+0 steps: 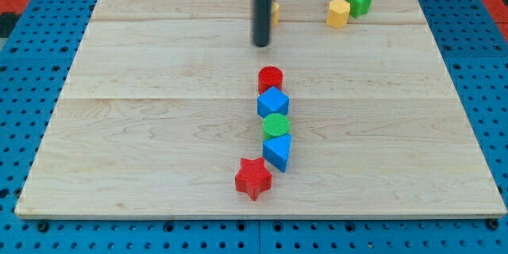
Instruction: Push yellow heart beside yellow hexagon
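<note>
- My tip rests on the wooden board; the rod has no jaws.
- A yellow block, shape hidden, sits behind the rod, partly hidden by it.
- The yellow hexagon touches a green block, top right.

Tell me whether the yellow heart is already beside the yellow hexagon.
Not yet: the yellow heart sits mostly hidden behind my tip, well to the view's left of the yellow hexagon, bare board between them.

no readable text, labels, or numbers
</note>
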You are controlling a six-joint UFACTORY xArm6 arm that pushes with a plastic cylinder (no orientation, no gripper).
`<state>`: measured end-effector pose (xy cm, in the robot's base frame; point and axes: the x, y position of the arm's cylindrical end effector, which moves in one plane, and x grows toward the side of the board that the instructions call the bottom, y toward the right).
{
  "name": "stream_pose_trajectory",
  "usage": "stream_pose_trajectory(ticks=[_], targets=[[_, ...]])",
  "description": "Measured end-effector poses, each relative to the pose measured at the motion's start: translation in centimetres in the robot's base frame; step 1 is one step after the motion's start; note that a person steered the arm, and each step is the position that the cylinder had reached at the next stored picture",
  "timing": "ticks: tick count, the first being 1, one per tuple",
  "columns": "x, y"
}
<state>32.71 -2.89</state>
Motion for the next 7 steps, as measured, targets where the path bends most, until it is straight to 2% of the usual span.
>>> stream_pose_trajectory(ticks=[1,2,3,4,5,6,7], targets=[[-3.9,-1.7],[-5.9,3.9],[-7.2,0.8],[-9.1,2.8],[-8.3,8.4],[-6.7,3.6],[-3.7,4.9]])
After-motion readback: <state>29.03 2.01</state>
